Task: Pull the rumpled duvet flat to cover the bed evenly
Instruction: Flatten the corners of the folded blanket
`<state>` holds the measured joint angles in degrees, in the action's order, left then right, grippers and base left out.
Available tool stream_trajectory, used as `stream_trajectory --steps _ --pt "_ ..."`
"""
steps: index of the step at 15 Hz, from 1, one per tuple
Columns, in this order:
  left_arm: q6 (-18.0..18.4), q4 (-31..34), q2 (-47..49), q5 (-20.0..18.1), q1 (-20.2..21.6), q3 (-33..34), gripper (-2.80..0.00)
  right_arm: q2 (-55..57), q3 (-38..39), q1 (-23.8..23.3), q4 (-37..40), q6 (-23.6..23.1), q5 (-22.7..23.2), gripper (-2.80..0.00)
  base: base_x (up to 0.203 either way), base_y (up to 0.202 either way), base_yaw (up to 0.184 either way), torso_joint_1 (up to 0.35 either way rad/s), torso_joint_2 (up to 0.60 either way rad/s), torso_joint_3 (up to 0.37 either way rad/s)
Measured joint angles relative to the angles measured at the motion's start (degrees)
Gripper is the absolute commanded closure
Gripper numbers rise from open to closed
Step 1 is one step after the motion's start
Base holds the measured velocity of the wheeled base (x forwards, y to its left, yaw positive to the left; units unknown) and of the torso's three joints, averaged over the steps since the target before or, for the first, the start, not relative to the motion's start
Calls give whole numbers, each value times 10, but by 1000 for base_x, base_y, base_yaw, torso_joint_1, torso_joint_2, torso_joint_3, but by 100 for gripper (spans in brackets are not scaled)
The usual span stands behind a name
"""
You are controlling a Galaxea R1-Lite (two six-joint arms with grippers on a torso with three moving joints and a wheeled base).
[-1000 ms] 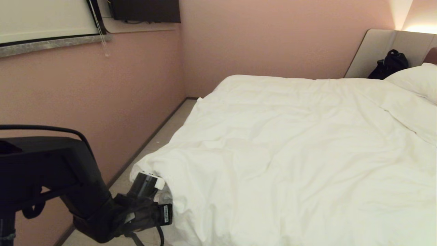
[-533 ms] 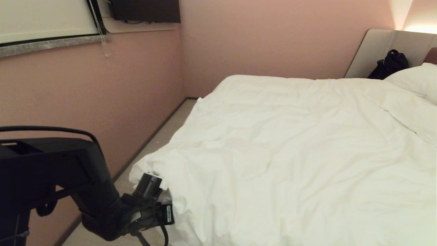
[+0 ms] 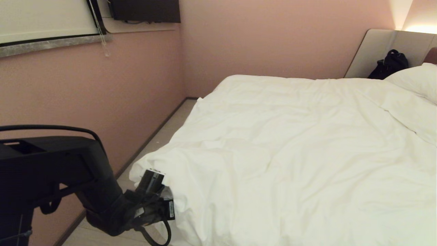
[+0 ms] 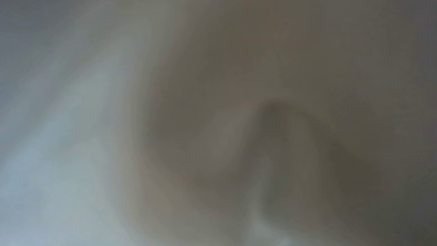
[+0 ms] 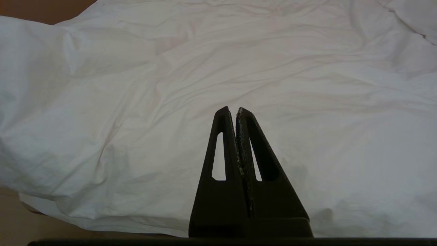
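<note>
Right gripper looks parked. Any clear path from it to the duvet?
Probably yes: the right gripper, shut, points at the duvet with nothing between them in its wrist view.

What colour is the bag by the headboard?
Black; the bag shows best in the head view.

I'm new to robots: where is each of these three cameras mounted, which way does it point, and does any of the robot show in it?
Head view: high on the robot, looking down across the bed and duvet; the black left arm shows, its left gripper at the duvet's near corner.
Left wrist view: on that arm, so close that only blurred pale cloth shows; no robot part.
Right wrist view: behind the right gripper, fingers together, facing the duvet.
Shared: head and right wrist views both show the wrinkled duvet.
</note>
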<state>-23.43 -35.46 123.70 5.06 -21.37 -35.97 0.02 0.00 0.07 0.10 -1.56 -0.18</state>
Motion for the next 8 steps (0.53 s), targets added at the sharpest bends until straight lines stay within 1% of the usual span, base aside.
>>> stream_trajectory --steps 5,8 --pt "1 13 9 0 0 -24 -280 0 0 0 0 0 0 0 0 0 0 0 0 0" --pt "3 45 16 0 0 -57 -280 0 0 0 -1 0 0 0 0 0 0 0 0 0"
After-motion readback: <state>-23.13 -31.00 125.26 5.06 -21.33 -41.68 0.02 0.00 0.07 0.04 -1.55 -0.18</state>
